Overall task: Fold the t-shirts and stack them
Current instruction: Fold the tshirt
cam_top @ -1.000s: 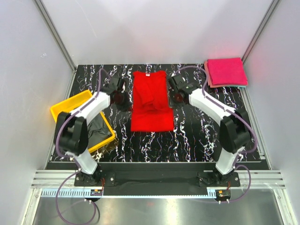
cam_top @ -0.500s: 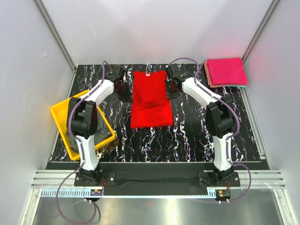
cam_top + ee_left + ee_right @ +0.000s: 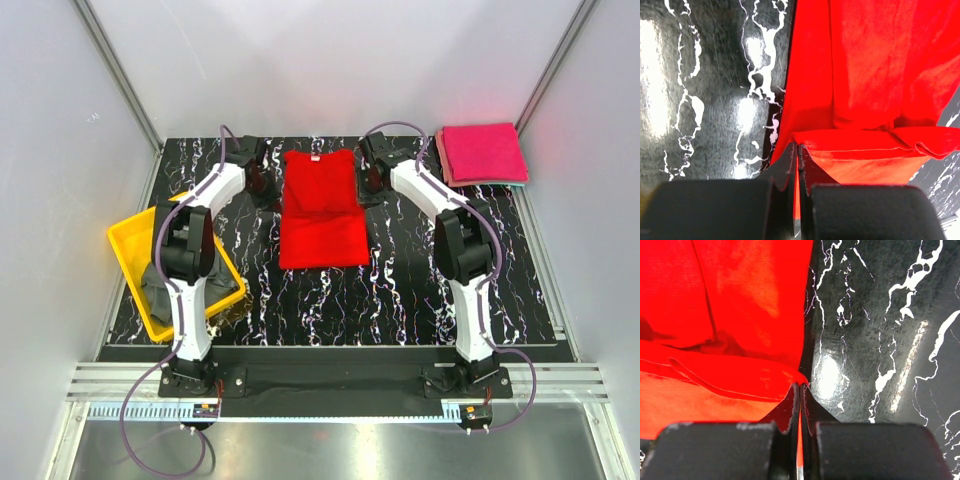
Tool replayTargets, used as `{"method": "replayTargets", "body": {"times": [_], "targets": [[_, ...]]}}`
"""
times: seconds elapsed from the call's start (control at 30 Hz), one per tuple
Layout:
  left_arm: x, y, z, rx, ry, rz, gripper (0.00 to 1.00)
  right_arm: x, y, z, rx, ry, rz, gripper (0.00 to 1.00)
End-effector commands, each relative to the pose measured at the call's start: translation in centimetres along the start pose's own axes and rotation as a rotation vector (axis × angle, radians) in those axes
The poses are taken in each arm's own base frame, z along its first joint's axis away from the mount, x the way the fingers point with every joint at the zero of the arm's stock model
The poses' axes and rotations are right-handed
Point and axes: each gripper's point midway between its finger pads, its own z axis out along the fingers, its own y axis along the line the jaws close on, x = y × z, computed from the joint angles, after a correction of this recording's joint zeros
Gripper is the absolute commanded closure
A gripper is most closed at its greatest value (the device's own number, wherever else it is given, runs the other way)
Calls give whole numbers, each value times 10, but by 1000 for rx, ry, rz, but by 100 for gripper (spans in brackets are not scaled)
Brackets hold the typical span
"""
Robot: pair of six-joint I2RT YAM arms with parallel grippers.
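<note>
Both the left gripper point(image 3: 798, 147) and right gripper point(image 3: 800, 386) are clamped tight on edges of the red t-shirt point(image 3: 320, 215). Best lay the fold level and square before releasing.

**Table surface and what lies on it**

Table point(image 3: 400, 290): glossy black top with white marble-like veining, lamps reflected in it.

Red t-shirt point(image 3: 320, 215): flat on the middle of the top, toward the far edge. The collar and a small white label point(image 3: 316, 158) point to the far side. The long sides are turned inward, and the near part is doubled over into a wider band.

Stack of folded pink t-shirts point(image 3: 483, 152): far right corner, well apart from the red one, edges squared. A thin teal edge shows beneath.

Yellow tray point(image 3: 130, 250): left edge, set askew, one corner hanging past the table's side.
</note>
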Motion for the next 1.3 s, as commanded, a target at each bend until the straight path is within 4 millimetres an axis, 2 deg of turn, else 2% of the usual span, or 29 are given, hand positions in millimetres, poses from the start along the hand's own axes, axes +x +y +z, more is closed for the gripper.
{"method": "replayTargets", "body": {"times": [0.0,0.2,0.23,0.3,0.33,0.47,0.5,0.53,0.6,0.67,0.7,0.77,0.8,0.83,0.9,0.97,1.13,1.2,1.27], "targets": [[-23,-4,-1,12,-53,16,100,-18,4,0,-34,-40,-15,100],[-30,4,5,-28,-56,-8,100,-30,8,7,-66,-61,-40,97],[-33,5,4,-37,-66,-14,99,-38,12,4,-76,-76,-48,96],[-38,6,1,-49,-84,-35,86,-41,9,10,-62,-74,-49,88],[-41,6,0,-47,-89,-40,76,-48,8,7,-60,-84,-44,84],[-57,-5,-18,-18,-148,-8,58,-53,-2,7,-42,-86,-22,64],[-59,-8,-23,-8,-161,6,56,-55,-6,2,-29,-93,-13,62],[-66,-16,-38,18,-205,24,55,-50,-10,0,-16,-79,-5,60],[-58,-17,-42,34,-212,60,55,-52,-13,-13,-14,-94,9,59],[-52,-29,-54,80,-237,83,56,-44,-10,-18,-41,-81,12,60],[-37,-27,-47,98,-196,84,57,-44,-5,-27,-65,-89,14,62],[-26,-38,-44,143,-189,106,59,-34,1,-28,-111,-66,30,68],[-16,-40,-39,162,-158,113,61,-32,7,-32,-146,-67,31,69],[-8,-43,-31,162,-131,127,61,-28,9,-29,-164,-63,42,69],[-3,-47,-27,162,-109,148,61,-21,15,-30,-201,-46,46,68],[5,-45,-17,144,-76,165,61,-8,15,-25,-215,-13,52,61],[4,-39,5,116,-52,178,61,28,19,-17,-277,72,41,56],[-3,-44,7,128,-62,189,61,34,22,-23,-305,82,38,53],[-7,-42,15,116,-70,184,61,49,19,-23,-306,100,48,49]]}}
